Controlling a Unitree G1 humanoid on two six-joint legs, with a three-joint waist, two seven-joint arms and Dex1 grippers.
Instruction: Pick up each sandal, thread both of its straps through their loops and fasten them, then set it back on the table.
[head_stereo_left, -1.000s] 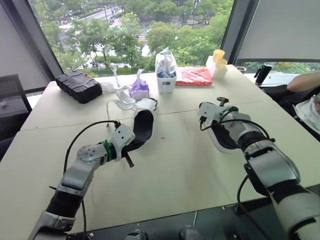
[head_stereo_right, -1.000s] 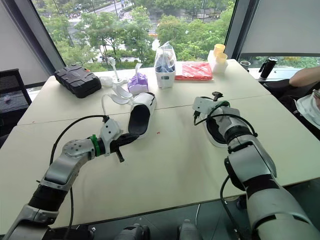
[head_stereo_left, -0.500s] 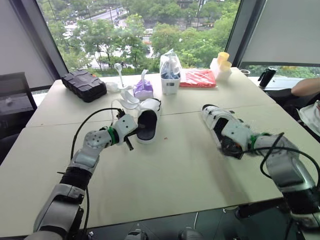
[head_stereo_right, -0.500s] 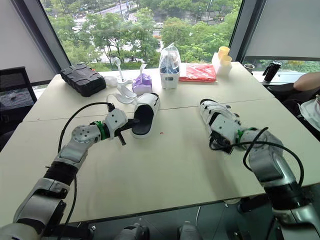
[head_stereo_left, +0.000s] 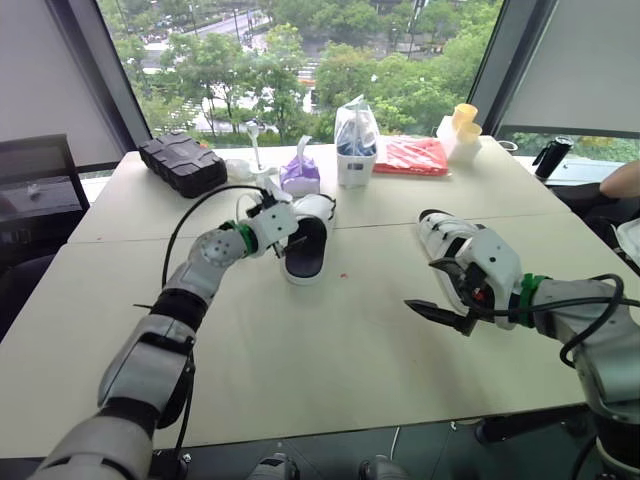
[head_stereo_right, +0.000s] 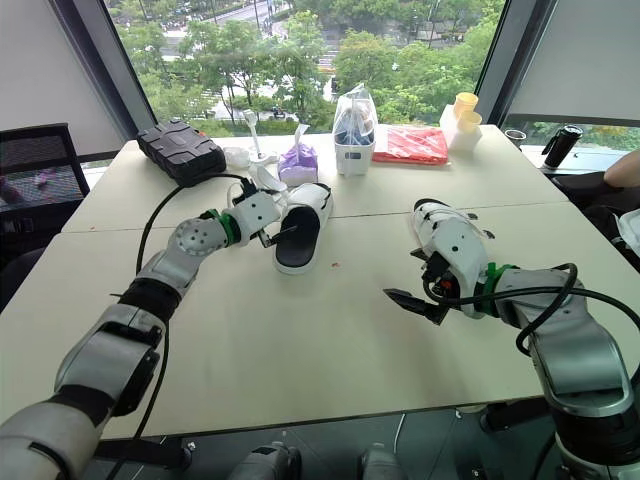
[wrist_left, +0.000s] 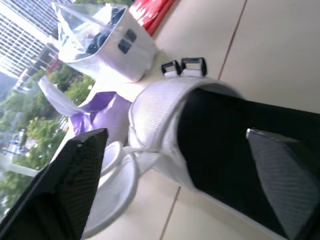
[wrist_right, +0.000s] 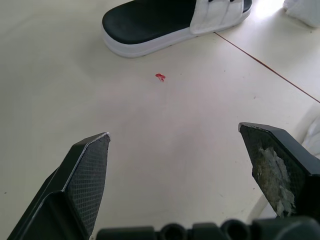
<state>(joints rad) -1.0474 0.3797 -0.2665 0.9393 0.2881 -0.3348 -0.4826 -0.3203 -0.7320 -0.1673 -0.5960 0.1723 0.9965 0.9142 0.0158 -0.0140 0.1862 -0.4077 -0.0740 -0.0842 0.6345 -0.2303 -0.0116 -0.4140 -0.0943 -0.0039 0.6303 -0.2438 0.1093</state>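
Sandals rest on the table. One sandal lies straight ahead of the left gripper, whose fingers are spread wide and hold nothing. The other sandal sits just behind the right gripper, equally wide and empty.

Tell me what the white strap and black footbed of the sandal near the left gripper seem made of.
White strap: probably woven fabric, matte; fine ribbed lines show. Black footbed: likely foam or rubber, matte; smooth, no gloss.
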